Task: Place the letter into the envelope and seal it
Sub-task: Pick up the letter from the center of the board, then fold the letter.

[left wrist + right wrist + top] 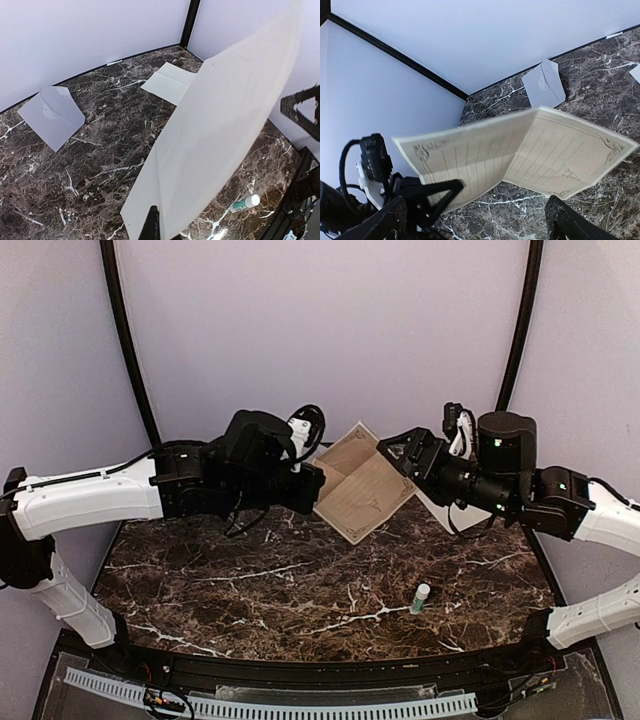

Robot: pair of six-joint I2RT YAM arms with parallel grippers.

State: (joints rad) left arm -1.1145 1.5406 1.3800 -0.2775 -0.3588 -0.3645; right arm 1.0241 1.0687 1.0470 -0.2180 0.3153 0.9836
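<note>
**Status:** early stage. No insertion or sealing done.

**Letter:** the cream, lined paper letter [357,488] is off the table. It hangs in the air between the two arms, toward the far centre. It is bent along one crease into a shallow V and is not yet a narrow strip.

**L arm:** the left gripper [314,486] is clamped tight on the letter's left edge and carries the sheet alone.

**R arm:** the right gripper [400,458] has its jaws spread wide just beside the letter's right corner, w/ nothing between them. Cannot tell whether a finger brushes the paper.

**Other items:**
- The grey paper envelope [50,117], flap apparently open, lies flat on the dark marble-pattern table [250,590] near the far wall, well apart from the letter.
- A pale folded sheet [170,82] also lies on the far side.
- A small teal-and-white glue stick [421,597] sits near the right front, untouched.

**Remaining (my judgement):** finish the folds, carry the letter to the envelope, insert it, glue the flap, press it shut.
</note>
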